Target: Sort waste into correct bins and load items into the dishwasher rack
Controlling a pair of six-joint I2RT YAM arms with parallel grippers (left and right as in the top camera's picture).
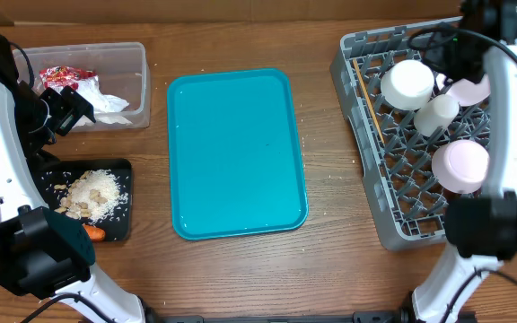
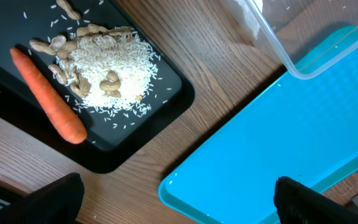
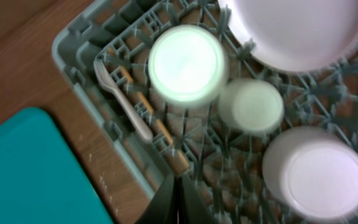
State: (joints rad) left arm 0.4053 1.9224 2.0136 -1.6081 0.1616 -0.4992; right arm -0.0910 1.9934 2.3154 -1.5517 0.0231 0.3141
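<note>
- Black tray (image 2: 114,154), nearest us on the left, holds the carrot (image 2: 47,94), rice (image 2: 114,78) and scraps (image 2: 61,53). The carrot's long axis runs diagonally along the tray's near edge.
- The left gripper (image 2: 176,194) hangs close by, jaws wide and empty. The carrot lies toward the upper left of its wrist view.
- The teal tray (image 1: 236,152) carries no item we can see.
- In the rack (image 1: 371,193), fork (image 3: 124,99) and stick (image 3: 166,140) lie together along the left wall, just ahead of the right gripper (image 3: 179,196), whose jaws are closed on nothing.
- Farthest, the tub (image 1: 144,90) holds wrapper (image 1: 61,75) and napkins (image 1: 106,100).
- We judge sorting essentially complete.
</note>
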